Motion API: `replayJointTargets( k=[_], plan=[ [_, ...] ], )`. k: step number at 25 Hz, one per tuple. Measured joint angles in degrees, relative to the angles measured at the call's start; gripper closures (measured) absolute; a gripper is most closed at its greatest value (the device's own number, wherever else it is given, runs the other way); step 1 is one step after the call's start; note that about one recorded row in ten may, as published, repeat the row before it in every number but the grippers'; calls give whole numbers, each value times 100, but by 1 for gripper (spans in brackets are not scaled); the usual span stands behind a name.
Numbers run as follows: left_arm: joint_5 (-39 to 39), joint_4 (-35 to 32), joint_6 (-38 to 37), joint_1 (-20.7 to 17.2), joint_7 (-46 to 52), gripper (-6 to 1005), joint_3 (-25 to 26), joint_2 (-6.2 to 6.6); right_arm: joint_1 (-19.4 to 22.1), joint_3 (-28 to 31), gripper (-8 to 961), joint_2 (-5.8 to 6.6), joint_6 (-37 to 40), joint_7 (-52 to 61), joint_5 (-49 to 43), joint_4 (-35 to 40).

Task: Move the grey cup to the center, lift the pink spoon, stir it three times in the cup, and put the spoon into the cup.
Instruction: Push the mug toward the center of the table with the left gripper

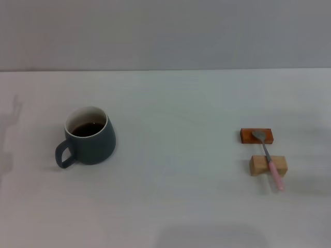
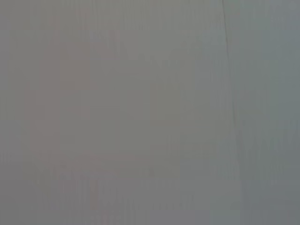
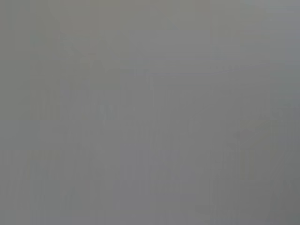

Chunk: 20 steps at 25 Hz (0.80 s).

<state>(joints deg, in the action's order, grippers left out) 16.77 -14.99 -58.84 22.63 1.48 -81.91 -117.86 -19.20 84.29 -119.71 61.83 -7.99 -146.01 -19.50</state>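
White table [image 1: 170,196] fills the head view, with a grey wall behind its far edge. Cup [image 1: 90,135]: stands upright on the left side of the table, well apart from everything else. Its handle points near and left; its white inner wall holds dark liquid. Spoon [image 1: 269,157]: lies on the right side, bridging two blocks. Its metal bowl rests on the orange-brown block [image 1: 256,135], the farther of the two. Its neck crosses the pale wooden block [image 1: 268,165], just near of the first, and the pink handle extends past that block toward the near edge, apparently sloping down to the table. Neither gripper appears in any view, but both are open and hold nothing. Both wrist views show only a plain grey surface.
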Motion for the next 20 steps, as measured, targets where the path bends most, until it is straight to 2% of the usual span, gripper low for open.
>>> replayJointTargets(
  k=[20],
  plan=[
    [5,5,119,18,-10,193,44,0,22,0,161,24,-5,98,3,9]
  ],
)
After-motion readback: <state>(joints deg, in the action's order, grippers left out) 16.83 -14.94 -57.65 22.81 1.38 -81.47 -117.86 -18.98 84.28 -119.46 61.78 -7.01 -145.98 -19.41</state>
